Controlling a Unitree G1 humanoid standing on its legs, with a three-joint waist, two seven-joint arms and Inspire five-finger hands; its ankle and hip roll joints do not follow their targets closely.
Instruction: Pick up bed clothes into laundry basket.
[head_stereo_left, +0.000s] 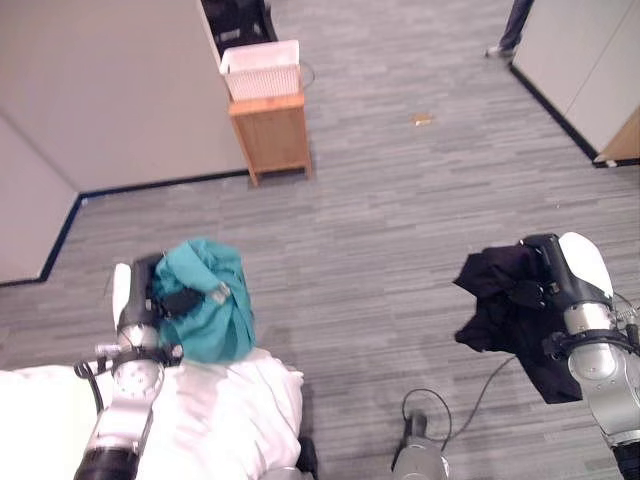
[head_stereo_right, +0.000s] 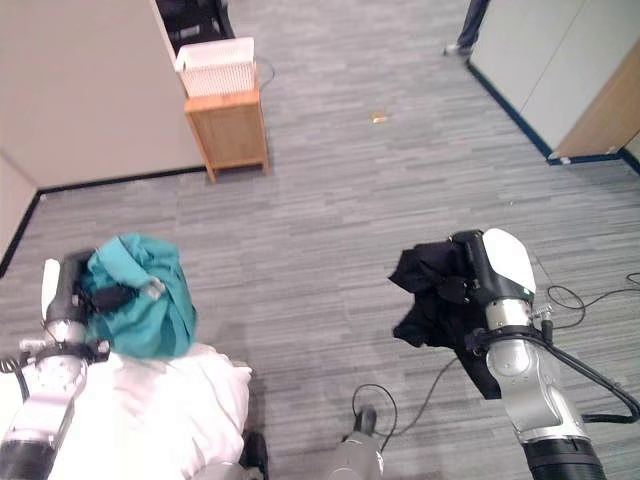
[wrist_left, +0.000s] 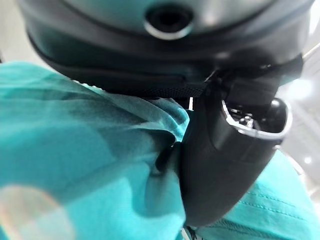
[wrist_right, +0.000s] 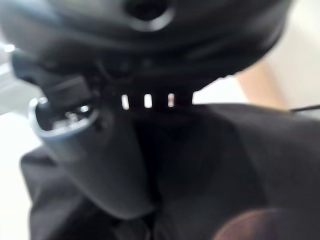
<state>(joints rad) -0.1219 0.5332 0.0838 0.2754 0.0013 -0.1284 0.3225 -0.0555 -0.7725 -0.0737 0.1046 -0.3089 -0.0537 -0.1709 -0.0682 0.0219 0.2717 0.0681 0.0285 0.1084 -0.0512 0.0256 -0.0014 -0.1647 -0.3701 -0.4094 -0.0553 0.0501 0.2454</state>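
Note:
My left hand (head_stereo_left: 150, 292) is shut on a bunched teal garment (head_stereo_left: 215, 300), held up over the corner of the white bed (head_stereo_left: 230, 410); its thumb (wrist_left: 220, 165) presses into the teal cloth (wrist_left: 75, 160). My right hand (head_stereo_left: 560, 280) is shut on a black garment (head_stereo_left: 500, 300) that hangs down over the grey floor; the black cloth (wrist_right: 225, 165) lies under its thumb (wrist_right: 95, 160). A white laundry basket (head_stereo_left: 262, 68) stands on a small wooden cabinet (head_stereo_left: 272, 135) far ahead, by the wall.
A beige wall (head_stereo_left: 110, 90) with a dark baseboard runs along the left. Another wall (head_stereo_left: 580, 60) and a wooden door edge (head_stereo_left: 625, 145) stand at the right. A person's leg (head_stereo_left: 512, 28) shows at the far back. A small scrap (head_stereo_left: 422, 120) lies on the floor.

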